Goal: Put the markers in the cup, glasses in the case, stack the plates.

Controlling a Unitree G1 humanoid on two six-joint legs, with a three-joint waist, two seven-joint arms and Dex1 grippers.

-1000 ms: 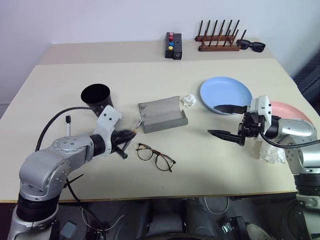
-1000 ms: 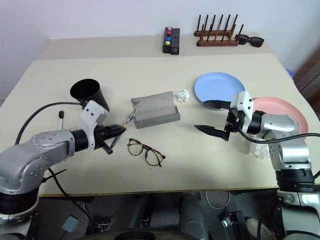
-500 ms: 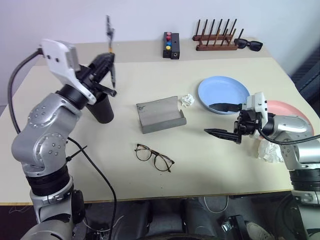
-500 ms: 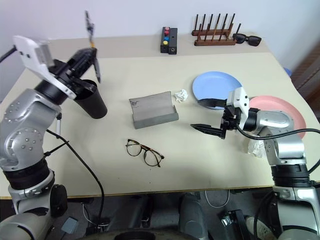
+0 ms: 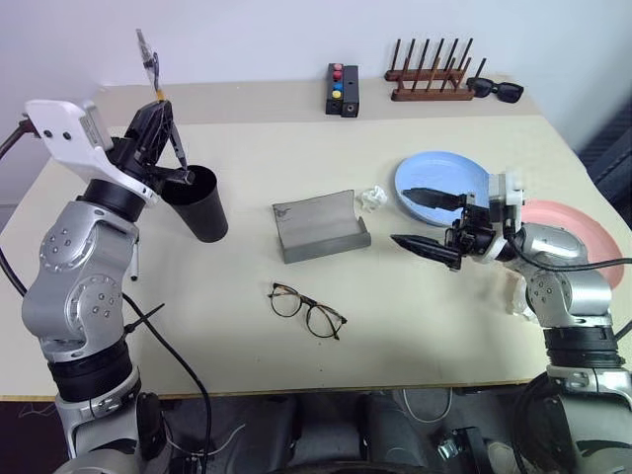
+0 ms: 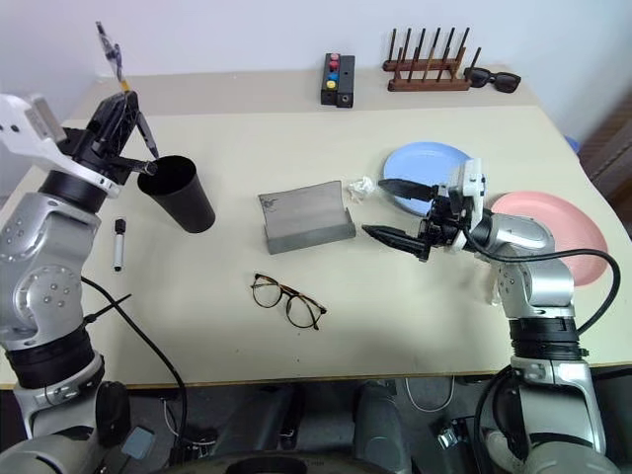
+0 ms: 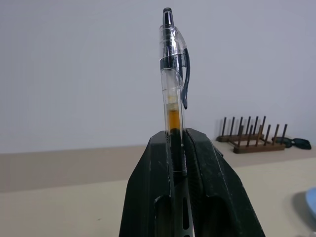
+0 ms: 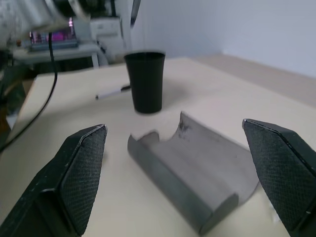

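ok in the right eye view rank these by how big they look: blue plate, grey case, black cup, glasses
1. blue plate and grey case: close in apparent size, too near to rank
2. black cup
3. glasses, smallest, though nearest the camera

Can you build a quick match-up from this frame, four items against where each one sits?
Items:
1. clear pen with clip
2. white marker
3. glasses
4. pink plate

Places:
A. flat on the table, on the cup's outer left side
B. on the table, in front of the open grey case
C. upright, clamped in the shut left gripper above the cup
D. far right, past the blue plate, by the open right gripper

Pairs: 1-C, 2-A, 3-B, 4-D
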